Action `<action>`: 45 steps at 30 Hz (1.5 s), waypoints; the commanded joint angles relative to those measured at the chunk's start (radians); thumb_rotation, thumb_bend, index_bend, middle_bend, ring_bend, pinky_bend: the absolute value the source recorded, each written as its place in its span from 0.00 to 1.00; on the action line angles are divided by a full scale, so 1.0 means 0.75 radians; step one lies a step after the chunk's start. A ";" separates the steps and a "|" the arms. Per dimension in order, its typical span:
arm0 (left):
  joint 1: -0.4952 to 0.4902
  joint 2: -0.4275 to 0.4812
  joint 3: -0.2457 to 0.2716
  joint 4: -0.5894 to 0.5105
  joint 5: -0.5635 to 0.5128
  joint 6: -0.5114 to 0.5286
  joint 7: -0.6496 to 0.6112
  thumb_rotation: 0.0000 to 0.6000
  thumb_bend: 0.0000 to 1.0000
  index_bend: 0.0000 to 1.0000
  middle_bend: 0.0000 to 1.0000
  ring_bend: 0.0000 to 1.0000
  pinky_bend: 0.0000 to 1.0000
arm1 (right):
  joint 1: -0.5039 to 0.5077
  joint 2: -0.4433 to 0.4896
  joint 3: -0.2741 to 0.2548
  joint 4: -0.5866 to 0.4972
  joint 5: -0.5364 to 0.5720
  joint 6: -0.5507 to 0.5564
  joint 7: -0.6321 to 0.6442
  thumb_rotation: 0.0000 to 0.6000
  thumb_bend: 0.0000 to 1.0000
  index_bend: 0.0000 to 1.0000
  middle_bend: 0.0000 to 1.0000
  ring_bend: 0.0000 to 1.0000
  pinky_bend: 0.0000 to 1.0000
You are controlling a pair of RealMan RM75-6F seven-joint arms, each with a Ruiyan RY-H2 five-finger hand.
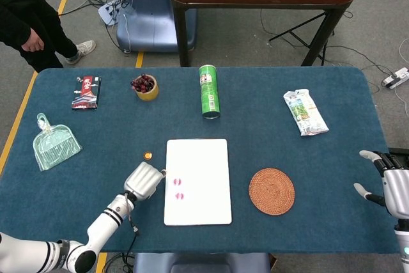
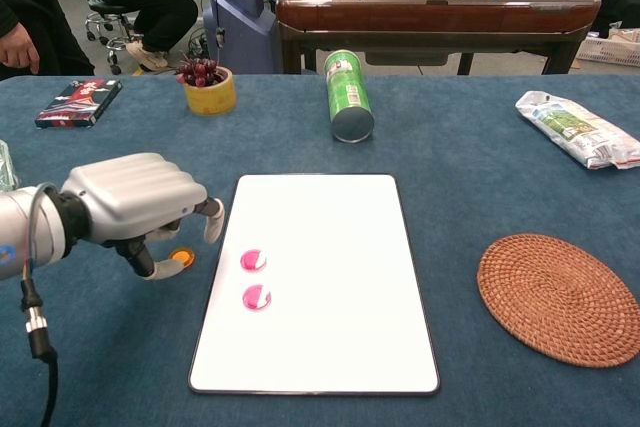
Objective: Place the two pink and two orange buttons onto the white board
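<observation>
The white board (image 2: 330, 277) lies flat on the blue cloth near the middle of the table, a rounded rectangle with its long side running near to far. Two pink buttons (image 2: 253, 260) (image 2: 257, 297) rest on its left part, close together, one nearer than the other. One orange button (image 1: 148, 155) lies off the board, just beyond its far left corner. Another orange button (image 2: 181, 257) lies left of the board, partly hidden.

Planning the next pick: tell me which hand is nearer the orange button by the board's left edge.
Left. The left hand hovers right over the orange button, fingers beside it. The right hand sits at the table's far right edge, beyond the white board.
</observation>
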 commanded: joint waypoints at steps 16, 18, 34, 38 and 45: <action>0.014 -0.023 -0.017 0.075 -0.040 -0.033 -0.016 1.00 0.35 0.49 1.00 1.00 1.00 | 0.002 -0.002 0.000 0.001 0.001 -0.005 -0.003 1.00 0.06 0.28 0.33 0.29 0.54; 0.015 -0.023 -0.017 0.077 -0.043 -0.037 -0.016 1.00 0.35 0.49 1.00 1.00 1.00 | 0.003 -0.002 0.000 0.001 0.001 -0.005 -0.004 1.00 0.06 0.28 0.33 0.29 0.54; 0.018 -0.049 -0.016 0.109 -0.043 -0.053 -0.008 1.00 0.35 0.49 1.00 1.00 1.00 | 0.000 0.001 0.001 0.001 0.002 0.000 0.003 1.00 0.06 0.28 0.33 0.29 0.54; 0.019 -0.054 -0.019 0.119 -0.048 -0.053 -0.006 1.00 0.35 0.49 1.00 1.00 1.00 | 0.001 0.002 0.001 0.001 0.001 -0.001 0.003 1.00 0.06 0.28 0.33 0.29 0.54; 0.022 -0.053 -0.021 0.127 -0.052 -0.052 -0.003 1.00 0.35 0.50 1.00 1.00 1.00 | 0.001 0.001 0.000 0.001 -0.001 -0.001 0.002 1.00 0.06 0.28 0.33 0.29 0.54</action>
